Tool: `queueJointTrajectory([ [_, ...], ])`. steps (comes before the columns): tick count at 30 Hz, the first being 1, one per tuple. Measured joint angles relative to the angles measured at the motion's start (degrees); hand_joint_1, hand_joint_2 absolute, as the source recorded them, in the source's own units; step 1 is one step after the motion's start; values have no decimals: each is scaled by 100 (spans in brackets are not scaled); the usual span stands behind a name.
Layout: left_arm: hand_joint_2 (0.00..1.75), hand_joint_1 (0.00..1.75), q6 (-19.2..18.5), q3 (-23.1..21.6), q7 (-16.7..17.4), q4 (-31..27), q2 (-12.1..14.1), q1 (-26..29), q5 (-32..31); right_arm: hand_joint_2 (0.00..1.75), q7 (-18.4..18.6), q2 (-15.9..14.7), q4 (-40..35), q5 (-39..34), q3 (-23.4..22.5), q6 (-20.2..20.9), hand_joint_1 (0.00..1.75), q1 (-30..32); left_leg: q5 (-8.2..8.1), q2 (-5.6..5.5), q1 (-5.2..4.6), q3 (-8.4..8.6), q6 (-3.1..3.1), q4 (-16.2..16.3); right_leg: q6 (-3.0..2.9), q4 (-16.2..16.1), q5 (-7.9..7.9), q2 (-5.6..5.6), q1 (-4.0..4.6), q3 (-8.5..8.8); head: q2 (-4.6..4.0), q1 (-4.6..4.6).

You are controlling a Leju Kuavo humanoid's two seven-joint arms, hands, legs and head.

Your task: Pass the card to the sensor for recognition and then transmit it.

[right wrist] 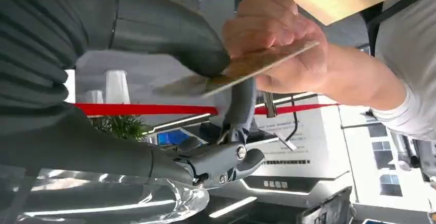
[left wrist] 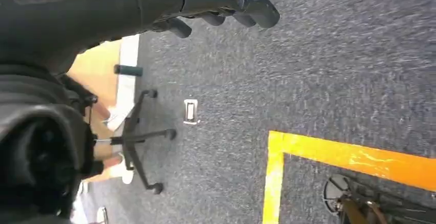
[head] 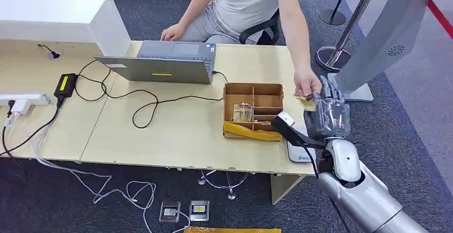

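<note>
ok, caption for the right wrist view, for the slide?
Handover: robot's right hand and a person's hand both grip the card.

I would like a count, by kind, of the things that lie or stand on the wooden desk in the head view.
Laptop: 1
Wooden compartment box: 1
Black power adapter: 1
White power strip: 1
Flat white card sensor: 1
Total: 5
The card, held between the right hand and the person's hand, is not counted.
</note>
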Motion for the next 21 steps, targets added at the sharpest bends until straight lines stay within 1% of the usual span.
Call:
queueJointTrajectory([
  [4, 0, 0, -24, -7, -15, 0, 0, 0, -53, 175, -74, 0, 26, -178, -26, -109, 175, -2, 0, 0, 0, 0, 0, 0, 0, 0, 0, 0, 0, 0, 0, 0],
  [10, 0, 0, -28, -26, 57, -2, 4, 0, -98, 175, -107, -7, 85, -392, -24, -293, 175, 5, 0, 3, 0, 1, 0, 0, 0, 0, 0, 3, 0, -2, 0, 0],
  [17, 0, 0, -61, -129, 83, 0, 50, 0, -155, 175, -46, -48, 186, -486, 15, -293, 175, 57, 0, 4, 0, 1, 0, 0, 0, 0, 0, 11, 0, -4, 0, 0],
  [21, 0, 0, -70, -146, 85, -2, 83, 1, -173, 175, -208, -76, 339, -571, 24, -374, 175, 198, -2, 11, 0, 1, -3, 0, 0, 0, 0, 12, 0, -4, 0, 0],
])
